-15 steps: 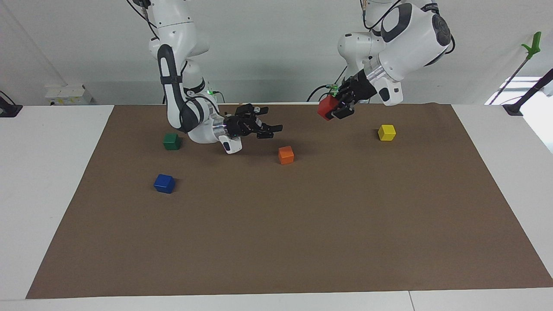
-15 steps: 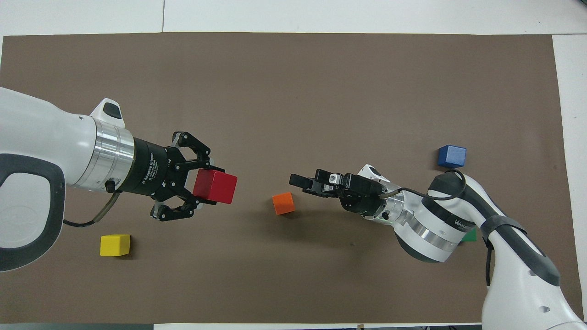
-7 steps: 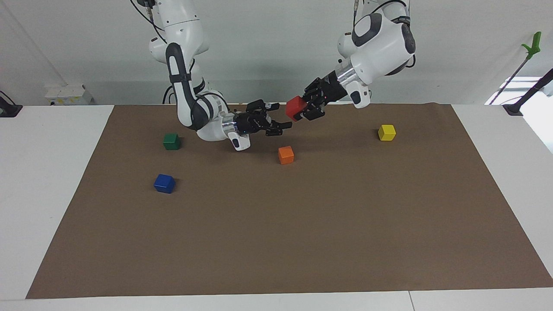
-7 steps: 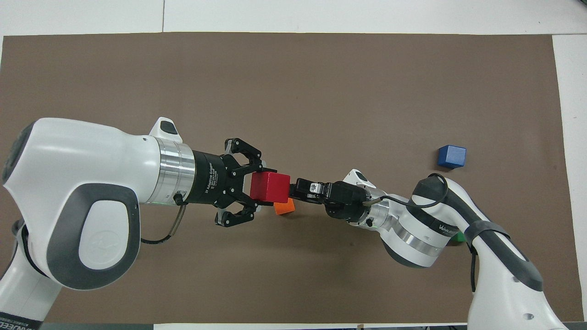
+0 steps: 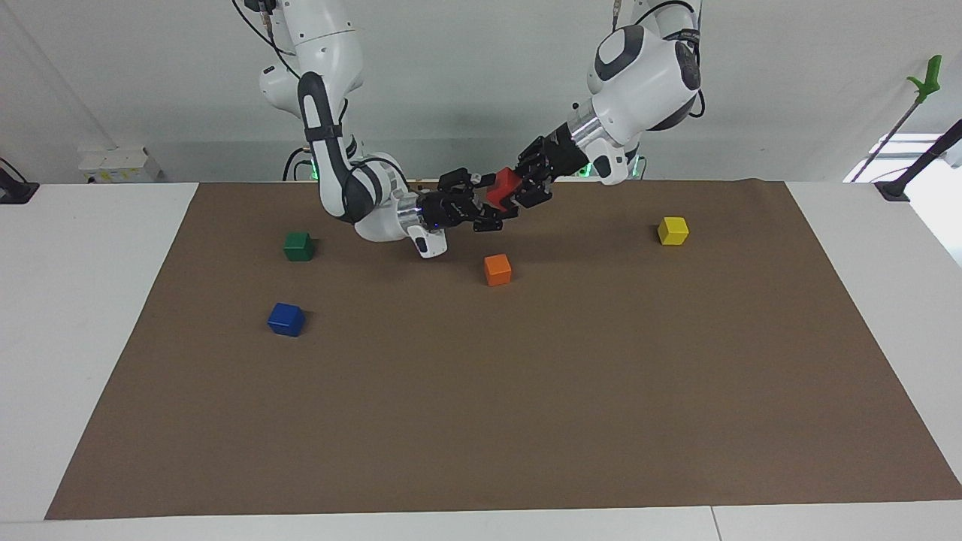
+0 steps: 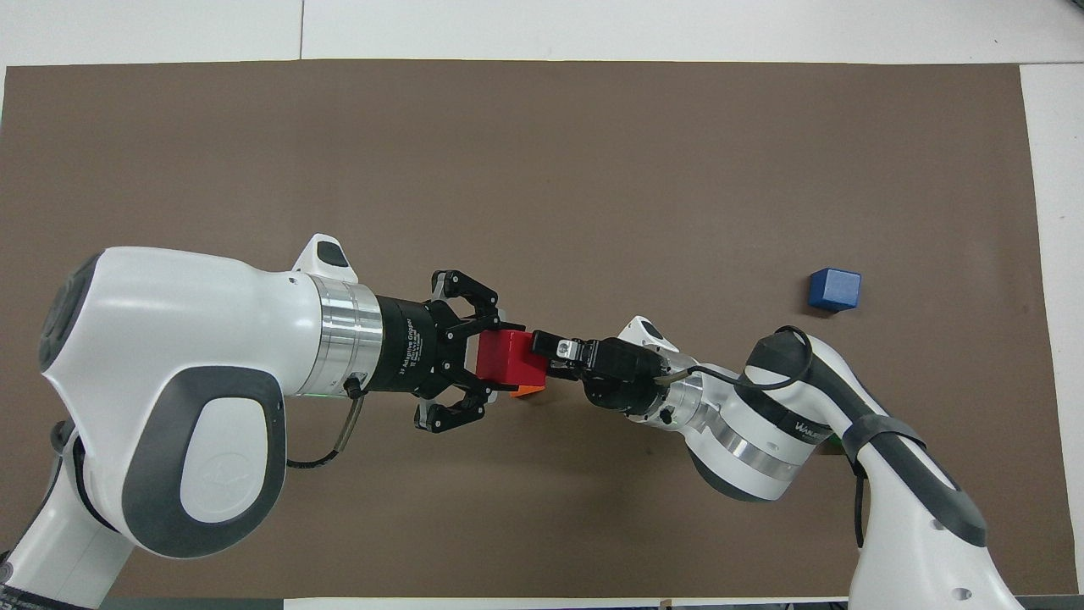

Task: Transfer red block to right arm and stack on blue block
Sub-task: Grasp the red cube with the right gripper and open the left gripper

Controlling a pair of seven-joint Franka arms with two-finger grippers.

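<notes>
1. Over the mat's middle, above the orange cube [image 5: 497,269], the left gripper [image 5: 526,182] is clamped on the red block [image 5: 500,188].
2. Right gripper [image 5: 481,204] meets that block, fingers spread around it.
3. Blue block [image 5: 286,319] sits toward the right arm's end.

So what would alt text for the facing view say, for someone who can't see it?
Two white robot arms meet in mid-air over a brown mat: the left gripper holds a red block at the right gripper. Orange, yellow, green and blue blocks lie apart below.
</notes>
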